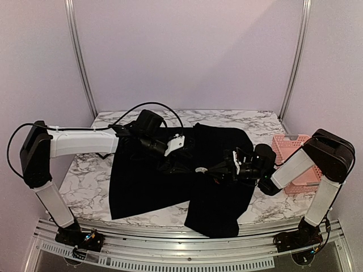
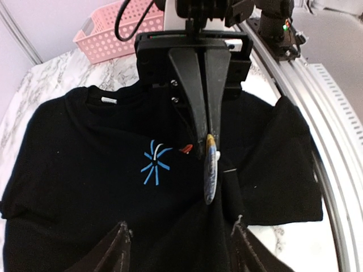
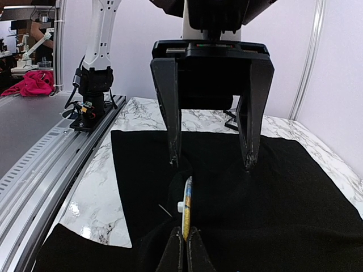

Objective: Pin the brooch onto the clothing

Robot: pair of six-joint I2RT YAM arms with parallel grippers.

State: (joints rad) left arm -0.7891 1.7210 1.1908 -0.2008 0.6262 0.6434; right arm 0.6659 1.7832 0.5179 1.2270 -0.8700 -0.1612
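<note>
The aluminium rail (image 1: 181,252) carrying both arm bases runs along the near edge. Beyond it the marble worktop (image 1: 85,175) bears the black T-shirt (image 1: 147,187), front up, with a pink basket (image 1: 289,141) well apart at the right.

Over the shirt's middle the left gripper (image 3: 210,163) hangs with its jaws spread, one on either side of a raised ridge of cloth. Facing it, the right gripper (image 2: 205,133) has its jaws pressed together on the brooch (image 2: 210,173), a small disc held edge-on just beside the light-blue starburst mark (image 2: 155,164).

A thin pale sliver beside the disc may be its pin. Whether it has entered the cloth cannot be told.

The step looks like threading. The left jaws would best pinch the ridge close beside the disc, so the cloth is taut. The right should drive the point along the ridge, not down into the worktop, with the disc upright throughout.
</note>
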